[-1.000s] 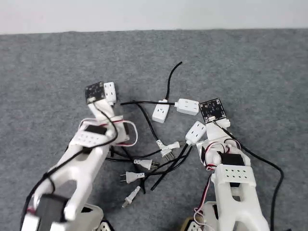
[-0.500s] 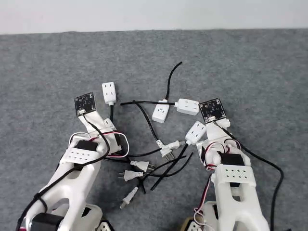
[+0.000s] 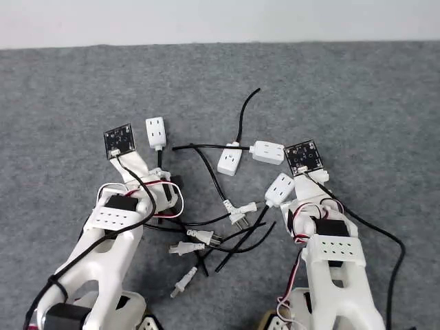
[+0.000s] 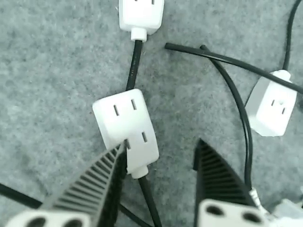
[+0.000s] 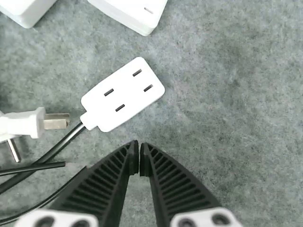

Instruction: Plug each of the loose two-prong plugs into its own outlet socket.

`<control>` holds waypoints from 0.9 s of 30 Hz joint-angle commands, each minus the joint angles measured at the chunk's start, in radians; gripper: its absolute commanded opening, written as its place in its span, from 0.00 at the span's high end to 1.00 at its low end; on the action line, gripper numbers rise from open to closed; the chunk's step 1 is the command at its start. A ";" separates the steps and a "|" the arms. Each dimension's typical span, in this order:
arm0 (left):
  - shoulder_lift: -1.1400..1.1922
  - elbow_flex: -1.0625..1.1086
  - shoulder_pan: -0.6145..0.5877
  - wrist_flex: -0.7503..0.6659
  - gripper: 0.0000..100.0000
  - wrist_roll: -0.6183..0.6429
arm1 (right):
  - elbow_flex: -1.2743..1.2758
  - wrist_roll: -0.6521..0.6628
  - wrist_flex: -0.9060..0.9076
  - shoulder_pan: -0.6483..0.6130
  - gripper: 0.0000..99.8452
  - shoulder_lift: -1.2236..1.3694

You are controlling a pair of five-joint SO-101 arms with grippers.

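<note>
As the left arm [image 3: 113,227] has been drawn back nearward, the left gripper [image 4: 161,147] is held spread at an outlet socket [image 4: 125,127]; the right gripper [image 5: 139,158] is pressed together, empty; loose plugs [image 3: 184,249] remain unplugged.

Five sockets [image 3: 156,132] lie on the counter [image 3: 357,89]. Five plugs [image 3: 203,236] lie there too, nearer its front edge than most sockets. Two arms [image 3: 110,227] stand at that edge.
</note>
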 commanded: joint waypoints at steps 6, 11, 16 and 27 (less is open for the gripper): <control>-0.017 -0.038 -0.054 -0.015 0.75 0.002 | -0.008 0.011 -0.012 -0.007 0.99 0.001; -0.014 -0.041 -0.078 -0.014 0.75 0.005 | -0.008 0.011 -0.012 -0.007 0.99 0.001; 0.130 -0.111 -0.051 0.008 0.75 0.071 | -0.008 0.011 -0.012 -0.007 0.99 0.001; 0.373 -0.312 -0.014 0.100 0.81 0.072 | -0.008 0.011 -0.012 -0.007 0.99 0.001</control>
